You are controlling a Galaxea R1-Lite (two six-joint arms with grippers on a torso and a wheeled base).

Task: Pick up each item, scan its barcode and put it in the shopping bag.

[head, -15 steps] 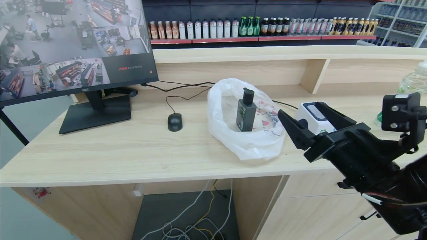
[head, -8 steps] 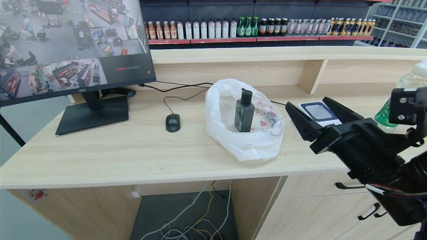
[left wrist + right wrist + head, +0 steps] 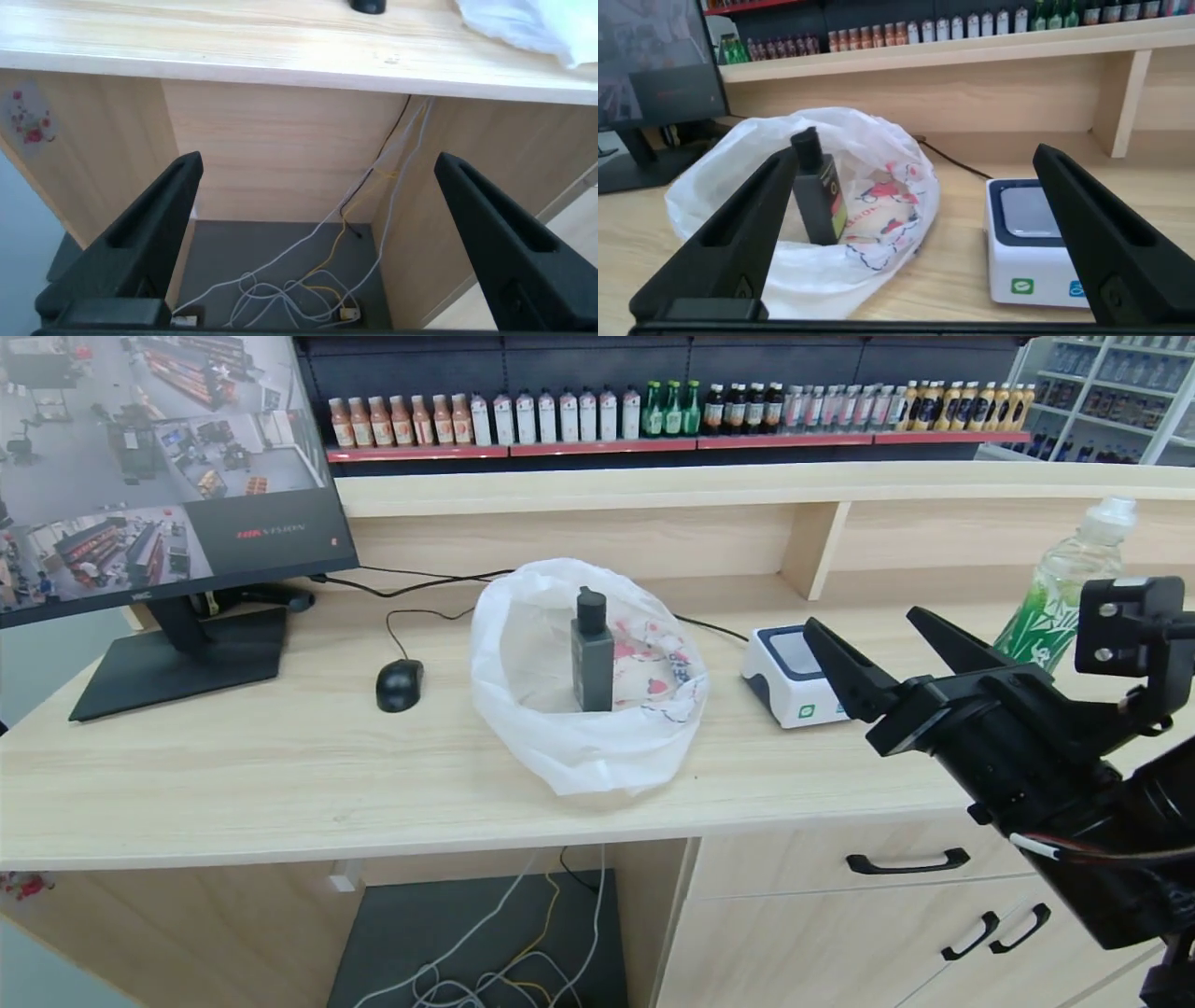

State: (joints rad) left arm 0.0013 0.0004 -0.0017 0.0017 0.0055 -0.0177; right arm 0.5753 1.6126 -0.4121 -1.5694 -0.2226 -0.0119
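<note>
Right claw (image 3: 864, 620) empty and spread wide; one bottle in the bag, another waiting.
The shopping bag (image 3: 560, 747) sits mid-tabletop (image 3: 280, 765) with its rim rolled down and its mouth up, probably so things drop straight in, and a dark bottle (image 3: 592, 663) stands upright inside it. The scanner (image 3: 789, 677) sits just beside the bag, window facing up, which makes for a short trip from scan to bag. The right claw hovers near the scanner, between the bag and the clear bottle (image 3: 1055, 588), likely the next pick. The left claw (image 3: 318, 161) is also wide open and hangs just off the tabletop edge, a little above its height, facing the cables (image 3: 308, 280). The clear bottle's lower half hides behind the right arm and no barcode shows. I can't tell whether the red print inside the bag is the bag's own pattern or another item.
</note>
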